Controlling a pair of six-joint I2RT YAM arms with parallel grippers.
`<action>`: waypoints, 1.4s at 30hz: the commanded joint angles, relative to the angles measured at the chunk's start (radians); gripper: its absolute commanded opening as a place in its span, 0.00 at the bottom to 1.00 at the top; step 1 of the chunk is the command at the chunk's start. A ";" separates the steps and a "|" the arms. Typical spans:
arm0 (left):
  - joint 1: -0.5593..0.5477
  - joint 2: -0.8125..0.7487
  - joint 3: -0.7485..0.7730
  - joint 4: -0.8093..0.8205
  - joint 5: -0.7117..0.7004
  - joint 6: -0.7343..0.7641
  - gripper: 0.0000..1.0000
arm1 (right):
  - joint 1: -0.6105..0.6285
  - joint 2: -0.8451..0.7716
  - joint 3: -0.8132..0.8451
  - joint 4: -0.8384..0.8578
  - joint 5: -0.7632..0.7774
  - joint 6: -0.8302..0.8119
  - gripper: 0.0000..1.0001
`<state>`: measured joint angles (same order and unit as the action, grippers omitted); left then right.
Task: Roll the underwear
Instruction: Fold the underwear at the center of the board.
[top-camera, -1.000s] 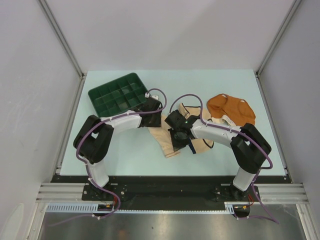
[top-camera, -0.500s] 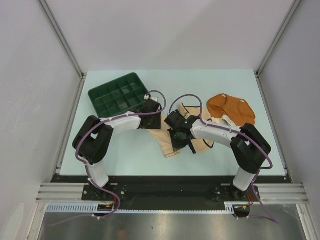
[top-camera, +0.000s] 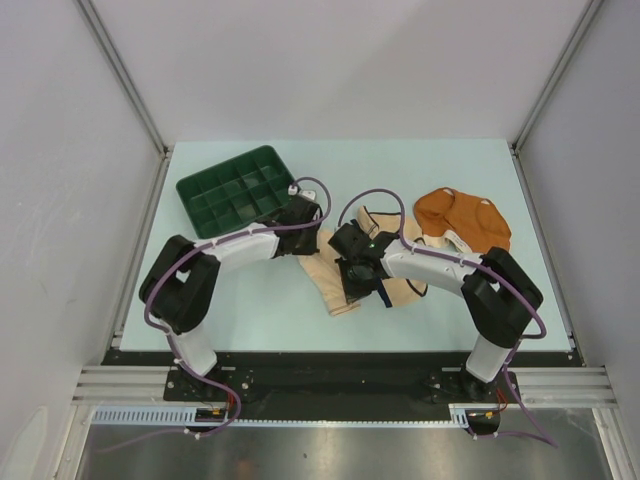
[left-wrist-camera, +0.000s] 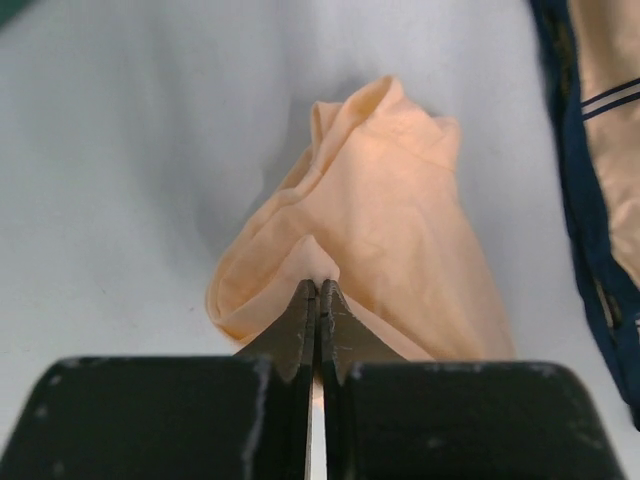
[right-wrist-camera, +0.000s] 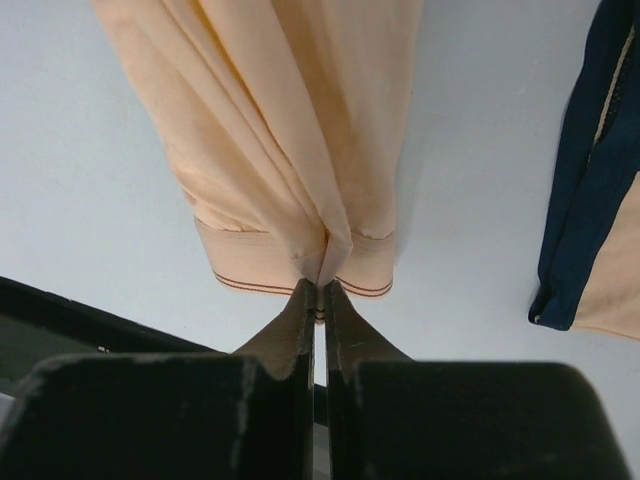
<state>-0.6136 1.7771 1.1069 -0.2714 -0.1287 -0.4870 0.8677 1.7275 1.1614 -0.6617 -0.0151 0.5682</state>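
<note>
The pale peach underwear (top-camera: 326, 272) lies bunched lengthwise at the table's middle. My left gripper (top-camera: 316, 240) is shut on a pinch of its far end, seen in the left wrist view (left-wrist-camera: 320, 284) against the cloth (left-wrist-camera: 390, 210). My right gripper (top-camera: 356, 288) is shut on its near end; the right wrist view (right-wrist-camera: 322, 288) shows the jaws pinching folds at the striped waistband (right-wrist-camera: 250, 262). The cream underwear with dark trim (top-camera: 408, 288) lies partly under the right arm. The rust-orange underwear (top-camera: 462, 220) lies at the back right.
The dark green compartment tray (top-camera: 235, 190) stands at the back left, close behind the left wrist. The dark-trimmed garment shows at the right edge of the left wrist view (left-wrist-camera: 590, 250) and of the right wrist view (right-wrist-camera: 590, 200). Grey walls enclose the table.
The left arm's elbow has swung slightly to the left. The left gripper has just closed and the right stays shut on the peach underwear, which has barely moved.
</note>
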 joint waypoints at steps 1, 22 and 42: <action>-0.011 -0.087 0.037 0.031 -0.009 0.031 0.00 | 0.007 -0.051 0.003 -0.026 0.014 0.019 0.00; -0.058 0.149 0.234 0.078 -0.012 0.139 0.00 | 0.005 -0.025 -0.002 -0.061 0.073 0.029 0.00; -0.095 0.185 0.162 0.181 0.012 0.200 0.00 | -0.033 -0.025 -0.039 -0.030 0.084 -0.016 0.40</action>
<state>-0.6960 1.9884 1.2774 -0.1394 -0.1200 -0.3130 0.8459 1.7145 1.1259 -0.6853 0.0490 0.5716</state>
